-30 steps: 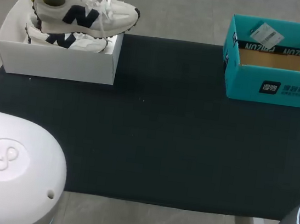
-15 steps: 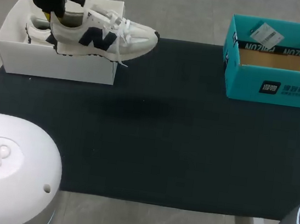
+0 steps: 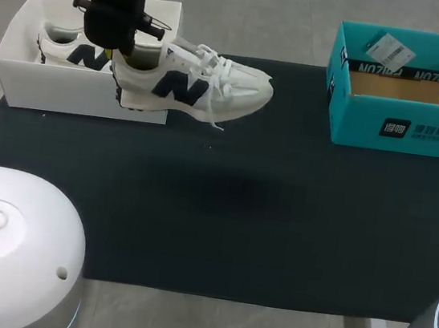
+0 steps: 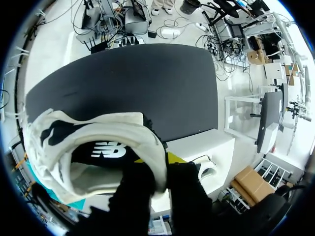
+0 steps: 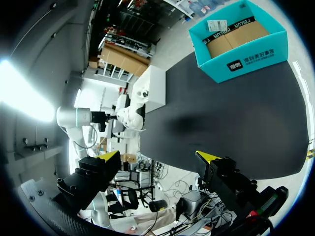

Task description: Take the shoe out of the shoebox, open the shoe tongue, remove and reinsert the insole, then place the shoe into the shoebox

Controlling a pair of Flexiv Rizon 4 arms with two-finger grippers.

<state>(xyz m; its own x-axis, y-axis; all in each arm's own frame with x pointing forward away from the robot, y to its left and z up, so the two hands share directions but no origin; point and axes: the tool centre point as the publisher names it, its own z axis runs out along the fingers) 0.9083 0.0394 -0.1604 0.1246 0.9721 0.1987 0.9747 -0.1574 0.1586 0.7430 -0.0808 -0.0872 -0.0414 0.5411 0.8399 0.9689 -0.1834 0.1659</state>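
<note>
- Shoe [image 3: 205,89] hangs in the air over the surface [image 3: 235,231], heel above the front wall of the white box [image 3: 82,97] and toe out over the mat. The open middle, where its shadow falls, looks the best landing spot, since both arms can probably reach it.
- White box: a second shoe [image 3: 57,46] lies inside. Carry the heel clear of the wall before lowering.
- Teal box [image 3: 370,123]: leave a gap from it.
- Left claw [image 4: 156,172] pinches the heel collar, one finger inside and one outside. With a hold at one end the toe may sag, so travel slowly, land the sole flat, then release.
- Right claw [image 5: 158,156] gapes wide and empty by the teal box, free for the tongue.
- Laces [image 3: 213,119] dangle and could snag.
</note>
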